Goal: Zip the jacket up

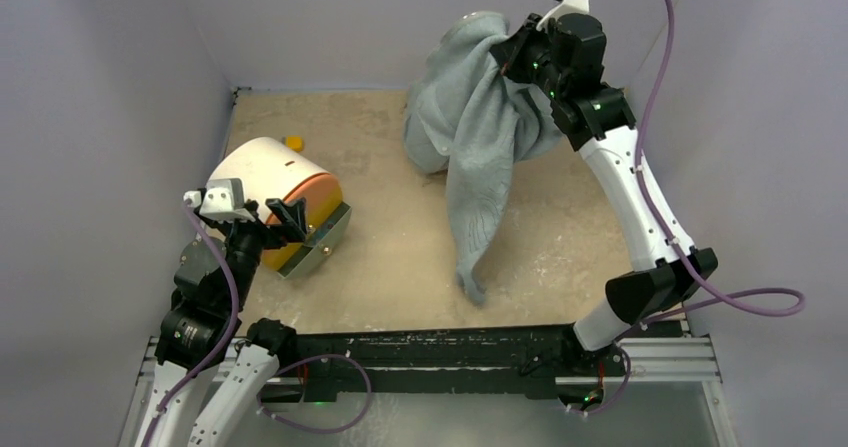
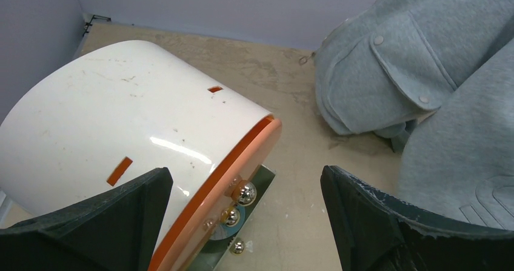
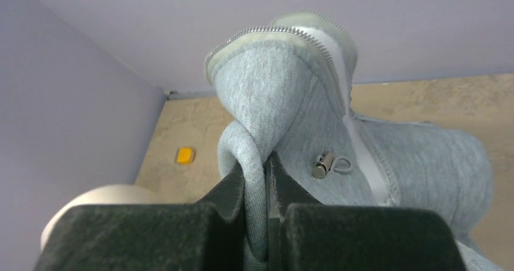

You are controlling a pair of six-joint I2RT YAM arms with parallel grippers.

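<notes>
the right gripper, pinching a fold of the grey jacket that hangs above the far side of the table, should lay it flat so the wide-spread left gripper can reach the zipper pull.

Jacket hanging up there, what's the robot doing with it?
The right gripper is pinching a fold of the grey jacket by its zipper and holding it up at the back of the table. One sleeve dangles down. The left gripper is open and holds nothing, next to a white and orange drum. The zipper looks undone.
</notes>
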